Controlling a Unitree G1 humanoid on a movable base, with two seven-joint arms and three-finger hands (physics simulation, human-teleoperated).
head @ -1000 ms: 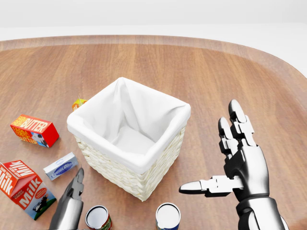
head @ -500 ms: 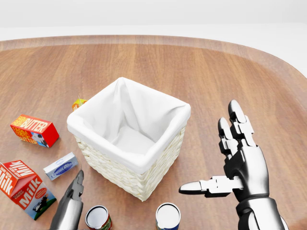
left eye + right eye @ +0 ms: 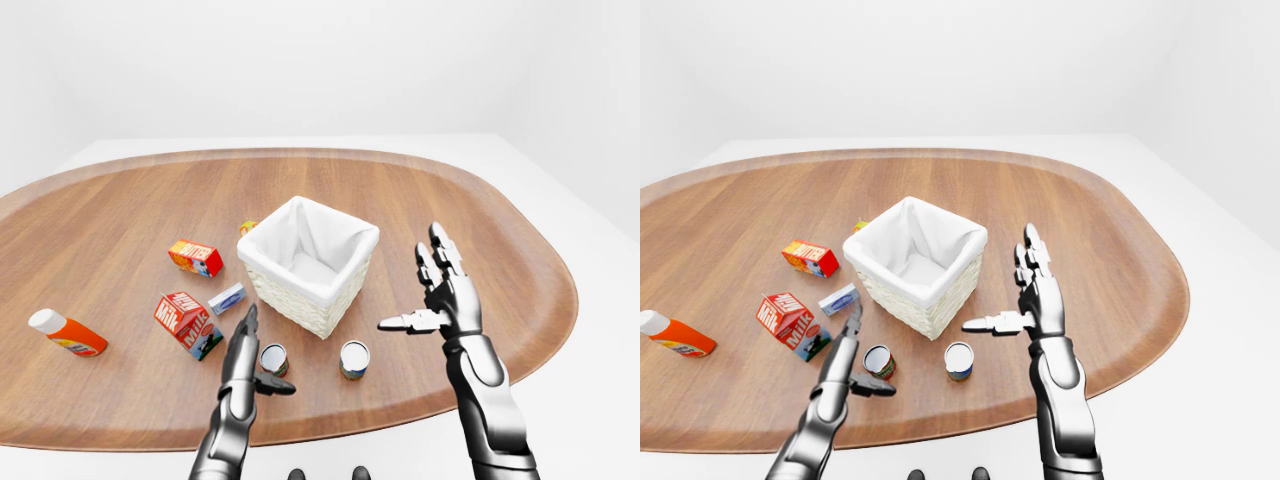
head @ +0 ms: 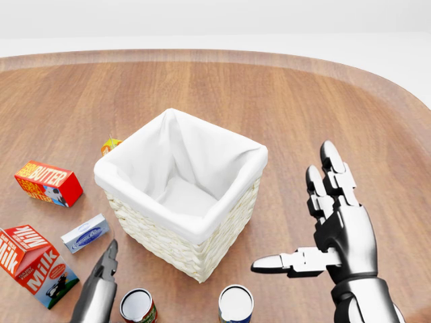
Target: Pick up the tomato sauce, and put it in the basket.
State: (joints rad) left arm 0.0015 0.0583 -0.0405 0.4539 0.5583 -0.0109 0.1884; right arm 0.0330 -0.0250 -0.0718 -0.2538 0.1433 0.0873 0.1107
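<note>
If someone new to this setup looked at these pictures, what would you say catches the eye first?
The white-lined wicker basket at the middle of the wooden table stands out first. Next comes the right hand, raised and spread open at the head view's lower right. Two cans stand just below the basket, with the left hand open beside the left one.

Milk carton (butter box above)

Bright, even, sharp renders

You get soft overhead light: faint shadows lie under the right hand, gloss shows on its metal fingers, and there's no blur in any view.
</note>
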